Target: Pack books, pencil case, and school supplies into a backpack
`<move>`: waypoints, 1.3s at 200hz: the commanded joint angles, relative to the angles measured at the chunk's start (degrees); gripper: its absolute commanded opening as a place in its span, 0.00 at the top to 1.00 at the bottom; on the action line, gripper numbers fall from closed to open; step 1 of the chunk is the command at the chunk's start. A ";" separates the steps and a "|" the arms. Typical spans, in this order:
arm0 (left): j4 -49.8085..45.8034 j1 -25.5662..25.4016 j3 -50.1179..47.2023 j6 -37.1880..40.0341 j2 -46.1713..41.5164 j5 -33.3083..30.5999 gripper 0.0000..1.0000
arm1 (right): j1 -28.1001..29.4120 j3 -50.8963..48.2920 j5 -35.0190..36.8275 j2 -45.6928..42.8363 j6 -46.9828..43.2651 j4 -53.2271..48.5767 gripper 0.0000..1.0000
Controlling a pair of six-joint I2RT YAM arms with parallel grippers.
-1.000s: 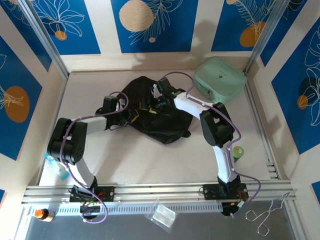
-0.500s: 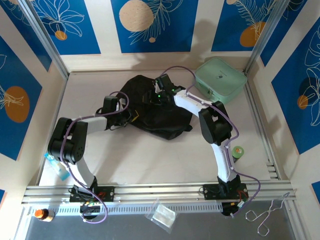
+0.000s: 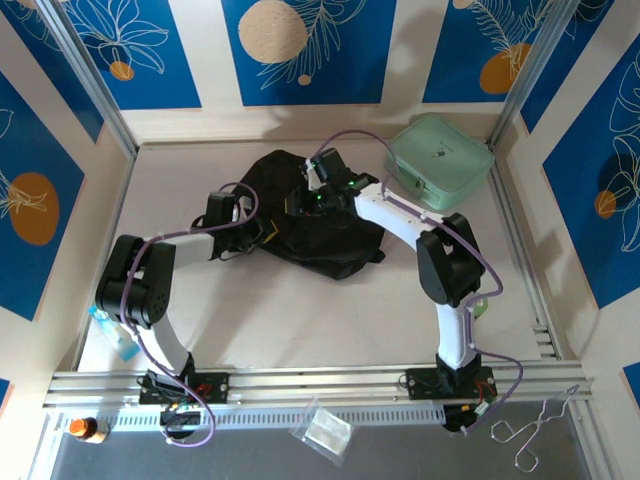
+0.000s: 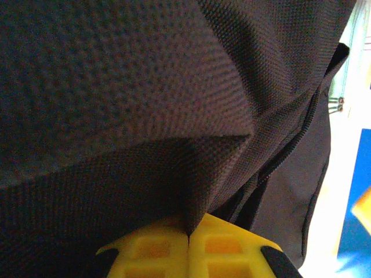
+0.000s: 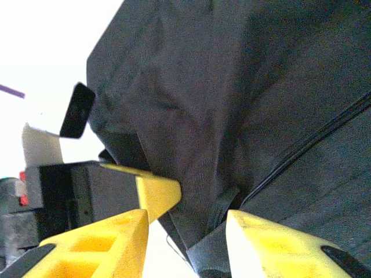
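Left gripper (image 4: pixel 188 231) is clamped shut on a fold of the backpack (image 3: pixel 335 245), which lies mid-tabletop (image 3: pixel 300 310). Right gripper (image 5: pixel 185 231), jaws partly apart, straddles fabric beside the zip (image 5: pixel 313 139). Mint case (image 3: pixel 440 158) sits beyond.

Cream walls (image 3: pixel 205 60) with blue panels (image 3: pixel 305 50), white leaves and orange discs painted on them, ring my pale table (image 3: pixel 300 320); metal rails (image 3: pixel 300 382) edge its near side, then grey, perhaps floor.

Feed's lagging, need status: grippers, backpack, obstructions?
Left gripper shut on backpack fabric. Right gripper open, fabric between its jaws. Mint case sits apart, far right.
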 commanded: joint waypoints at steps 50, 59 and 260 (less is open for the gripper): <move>1.27 -0.60 -0.08 1.46 -0.98 3.04 1.00 | 0.48 8.53 -2.40 8.68 -4.35 -9.33 0.60; 1.27 -0.57 0.05 1.46 -1.04 3.13 1.00 | 0.48 8.25 -2.33 8.90 -4.37 -9.60 0.59; 3.64 -0.65 0.14 -0.02 0.28 5.11 1.00 | 3.16 14.75 -6.84 17.02 -3.06 -11.26 0.72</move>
